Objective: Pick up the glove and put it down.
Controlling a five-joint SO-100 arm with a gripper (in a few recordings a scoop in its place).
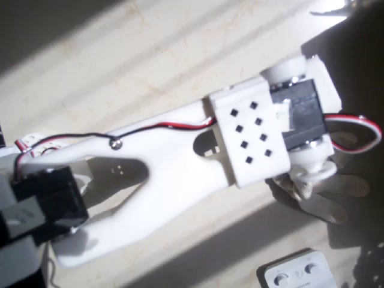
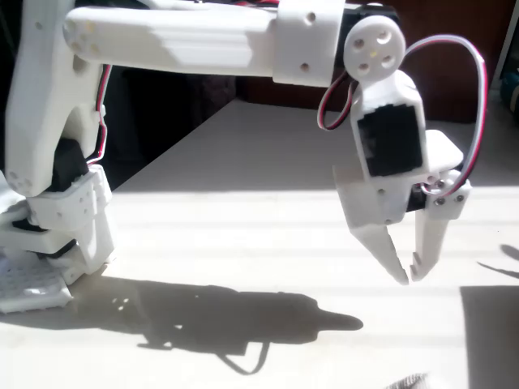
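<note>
Fixed view shows my arm reaching level, gripper (image 2: pixel 409 275) hanging tips-down, fingers nearly together and empty; overhead, the glove (image 1: pixel 327 195) seemingly lies beneath.

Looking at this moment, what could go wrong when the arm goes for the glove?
1. In the overhead view the cream soft fabric glove lies partly hidden under the white claw, so aiming is hard.
2. In the fixed view the claw hangs above the table with its tips nearly together; it may push the glove instead of gripping it.
3. The white plastic box with round knobs sits nearby and might get bumped.
</note>
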